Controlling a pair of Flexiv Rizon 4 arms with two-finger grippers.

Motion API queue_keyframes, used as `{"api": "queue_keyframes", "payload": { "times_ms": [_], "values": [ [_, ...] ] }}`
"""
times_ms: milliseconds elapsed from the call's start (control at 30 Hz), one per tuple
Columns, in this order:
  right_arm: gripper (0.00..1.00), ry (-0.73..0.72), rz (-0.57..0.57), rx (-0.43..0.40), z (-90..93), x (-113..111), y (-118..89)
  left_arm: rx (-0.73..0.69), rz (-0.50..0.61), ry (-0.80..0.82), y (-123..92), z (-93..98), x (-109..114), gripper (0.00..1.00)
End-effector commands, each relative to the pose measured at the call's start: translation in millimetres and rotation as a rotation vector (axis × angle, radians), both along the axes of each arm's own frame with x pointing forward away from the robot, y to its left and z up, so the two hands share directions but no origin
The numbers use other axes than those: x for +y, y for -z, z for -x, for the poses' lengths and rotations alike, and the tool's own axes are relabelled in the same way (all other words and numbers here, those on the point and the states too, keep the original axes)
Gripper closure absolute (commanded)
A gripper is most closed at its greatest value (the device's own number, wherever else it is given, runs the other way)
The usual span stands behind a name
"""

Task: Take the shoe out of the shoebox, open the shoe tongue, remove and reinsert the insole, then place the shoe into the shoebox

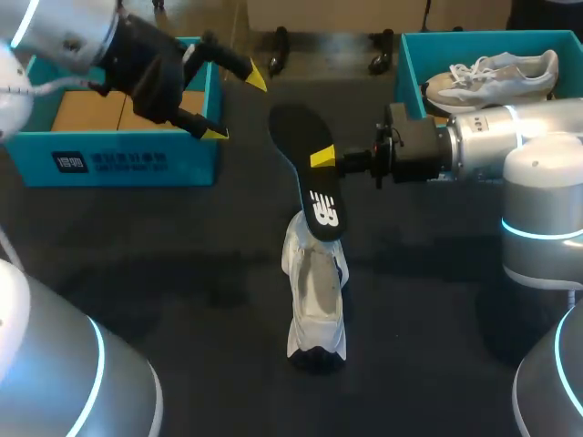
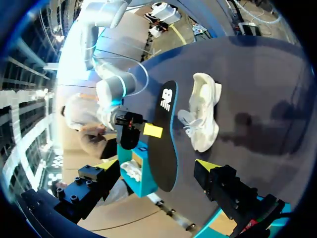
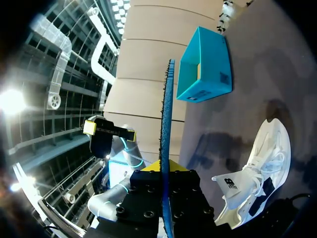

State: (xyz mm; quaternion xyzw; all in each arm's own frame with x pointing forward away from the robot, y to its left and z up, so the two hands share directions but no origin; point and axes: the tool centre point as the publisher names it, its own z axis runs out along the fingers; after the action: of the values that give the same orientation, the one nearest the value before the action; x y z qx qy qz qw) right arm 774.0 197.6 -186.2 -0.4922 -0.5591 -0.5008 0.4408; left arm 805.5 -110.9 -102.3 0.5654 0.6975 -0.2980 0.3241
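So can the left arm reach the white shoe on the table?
Probably yes: its open end effector has nothing between it and the shoe, though the insole hangs over it.

Dark table (image 1: 182,273), white shoe (image 1: 317,300), 2 teal shoeboxes (image 1: 137,162) (image 1: 406,68)

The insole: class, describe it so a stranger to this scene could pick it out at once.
Find the middle of the dark table, where a white shoe lies. Close by it, the right gripper holds the insole: the only flat, black, blue-edged thing there.
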Motion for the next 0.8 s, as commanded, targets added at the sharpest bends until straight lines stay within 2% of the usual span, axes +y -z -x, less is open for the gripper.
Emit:
{"api": "queue_keyframes", "payload": {
  "times_ms": [33,100,267,367,633,667,700,800],
  "values": [
    [1.00,0.001,0.002,-0.001,0.3,2.0,0.7,-0.048,0.226,-0.014,4.6,3.7,2.1,0.00],
    [1.00,0.001,0.002,-0.001,0.3,2.0,0.7,-0.043,0.236,0.000,8.5,6.2,2.8,0.00],
    [1.00,0.001,0.002,-0.001,0.3,2.0,0.7,-0.022,0.302,0.003,36.8,6.7,18.6,0.00],
    [1.00,0.001,0.002,-0.001,0.3,2.0,0.7,-0.026,0.344,0.007,50.1,7.5,20.4,0.00],
    [1.00,0.001,0.002,-0.001,0.3,2.0,0.7,-0.049,0.499,-0.023,70.0,1.5,-3.5,0.00],
    [1.00,0.001,0.002,-0.001,0.3,2.0,0.7,-0.033,0.505,-0.011,70.1,2.4,-7.6,0.00],
    [1.00,0.001,0.002,-0.001,0.3,2.0,0.7,-0.059,0.454,-0.009,69.0,4.1,-11.2,0.00],
    [1.00,0.001,0.002,-0.001,0.3,2.0,0.7,-0.059,0.454,-0.009,69.0,4.1,-11.2,0.00]
  ]
}}
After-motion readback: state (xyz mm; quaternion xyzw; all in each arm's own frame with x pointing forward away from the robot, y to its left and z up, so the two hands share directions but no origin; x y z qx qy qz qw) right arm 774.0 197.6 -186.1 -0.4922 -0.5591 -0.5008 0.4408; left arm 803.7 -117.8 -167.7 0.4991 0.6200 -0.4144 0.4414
